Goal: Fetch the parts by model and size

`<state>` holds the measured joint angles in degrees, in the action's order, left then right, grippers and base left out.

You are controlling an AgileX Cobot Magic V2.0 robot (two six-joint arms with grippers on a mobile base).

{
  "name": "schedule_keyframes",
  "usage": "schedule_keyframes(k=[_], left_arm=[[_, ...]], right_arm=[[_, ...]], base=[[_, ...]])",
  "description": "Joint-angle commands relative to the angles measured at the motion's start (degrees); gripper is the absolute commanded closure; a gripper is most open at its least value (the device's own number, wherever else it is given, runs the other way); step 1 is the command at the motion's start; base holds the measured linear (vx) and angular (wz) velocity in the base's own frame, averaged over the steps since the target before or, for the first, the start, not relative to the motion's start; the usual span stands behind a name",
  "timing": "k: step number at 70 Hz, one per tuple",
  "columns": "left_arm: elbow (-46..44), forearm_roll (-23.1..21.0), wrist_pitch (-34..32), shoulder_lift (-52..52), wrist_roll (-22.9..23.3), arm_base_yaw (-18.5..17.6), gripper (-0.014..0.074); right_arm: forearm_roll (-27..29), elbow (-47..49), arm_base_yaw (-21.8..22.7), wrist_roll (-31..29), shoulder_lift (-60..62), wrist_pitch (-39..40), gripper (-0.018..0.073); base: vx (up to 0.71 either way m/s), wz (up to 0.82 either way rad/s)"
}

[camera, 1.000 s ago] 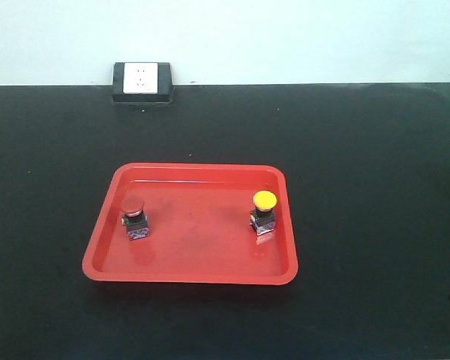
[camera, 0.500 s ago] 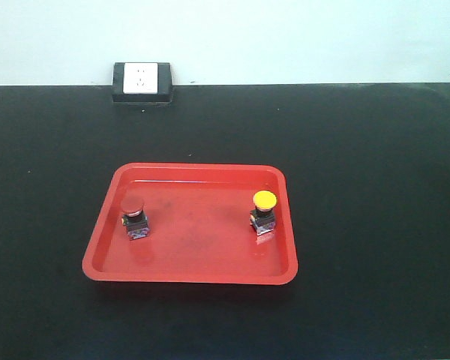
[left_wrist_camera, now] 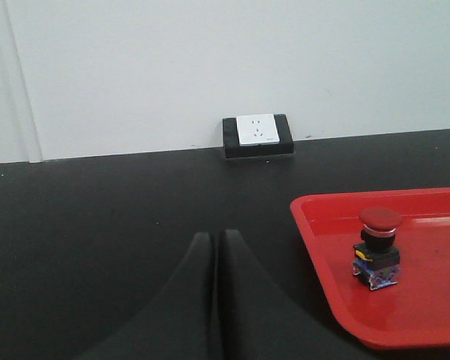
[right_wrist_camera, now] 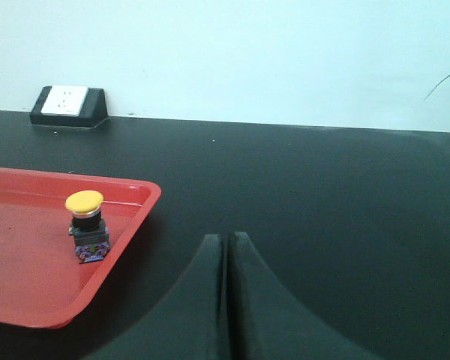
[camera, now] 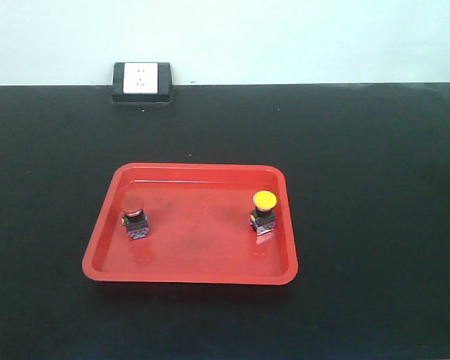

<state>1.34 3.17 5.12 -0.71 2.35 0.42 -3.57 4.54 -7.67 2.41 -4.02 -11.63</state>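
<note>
A red-capped push-button switch (camera: 134,217) and a yellow-capped one (camera: 263,212) are seated upright, well apart, in a shallow red plastic tray (camera: 195,274).

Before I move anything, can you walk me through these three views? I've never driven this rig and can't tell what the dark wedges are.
The front view looks down at a black table holding a red tray. In the tray stand two push-button switches: the red-capped switch and the yellow-capped switch. A wall socket sits at the table's back edge. The other two views come from cameras on the arms' wrists. The dark wedges are the left pincer and right pincer, both closed and holding nothing, each outside the tray.
</note>
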Motion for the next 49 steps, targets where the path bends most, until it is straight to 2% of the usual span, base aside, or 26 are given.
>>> schedule_keyframes(k=[1, 13, 49], left_arm=[[-0.71, -0.03, -3.98, -0.75, 0.61, -0.42, 0.0603], [-0.71, -0.03, -3.98, -0.75, 0.61, -0.42, 0.0603], [-0.71, -0.03, -3.97, -0.75, 0.61, -0.37, 0.0603]], right_arm=[[0.58, -2.61, 0.03, 1.84, 1.6, 8.35, 0.0569], [0.77, -6.61, 0.03, 3.57, 5.29, 8.75, 0.0569], [0.56, -6.55, 0.03, 1.93, 5.21, 9.05, 0.0569]], base=[[0.0, 0.0], [0.0, 0.0], [0.0, 0.0]])
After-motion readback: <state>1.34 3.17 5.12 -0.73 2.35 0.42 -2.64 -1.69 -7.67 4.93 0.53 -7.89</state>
